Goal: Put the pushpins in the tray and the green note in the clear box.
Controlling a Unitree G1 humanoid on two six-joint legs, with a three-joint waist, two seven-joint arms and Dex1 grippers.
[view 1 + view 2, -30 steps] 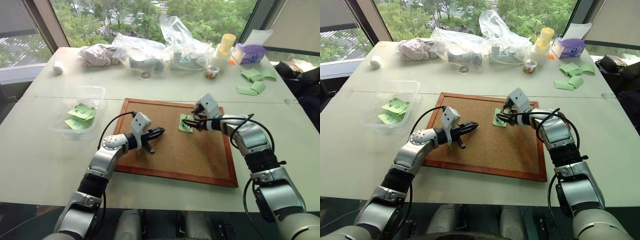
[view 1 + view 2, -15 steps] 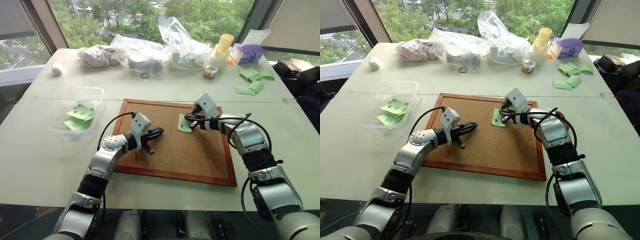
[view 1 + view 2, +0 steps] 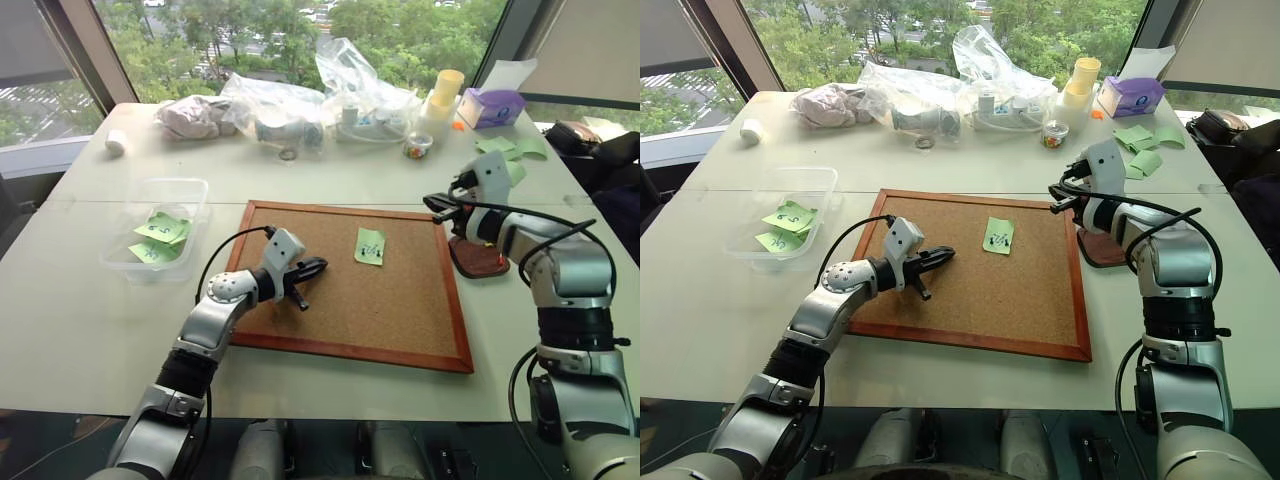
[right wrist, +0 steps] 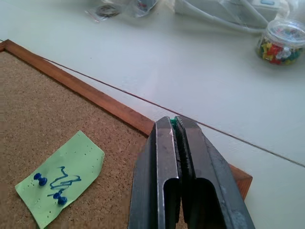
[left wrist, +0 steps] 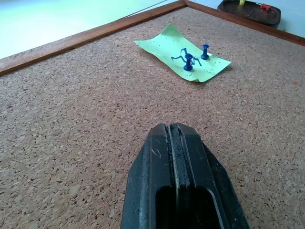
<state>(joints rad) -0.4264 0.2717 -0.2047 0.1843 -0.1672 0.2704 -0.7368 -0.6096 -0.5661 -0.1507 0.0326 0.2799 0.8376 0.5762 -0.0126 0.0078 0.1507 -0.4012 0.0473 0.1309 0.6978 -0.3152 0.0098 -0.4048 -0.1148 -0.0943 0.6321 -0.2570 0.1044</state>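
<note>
The green note lies flat at the centre of the head view, in the upper middle of the corkboard. It stays put because two blue pushpins are stuck through it beside its scribbled mark, so it cannot go to its box until they are pulled. Right of the board's frame, touching the table, sits the tray; the left wrist view shows a yellow and a red pin already in it, at that frame's upper right. The right gripper hovers just above and to the left of the tray, at centre right of the head view, its fingers pressed together on a sliver of green at the tip, probably a pin head brought here for dropping. The left gripper rests low over the cork at lower centre left, fingers pressed together on nothing, pointing toward the note, likely waiting its turn. The clear box stands on the table at the left of the frame, well apart from the board, with other green notes inside.
</note>
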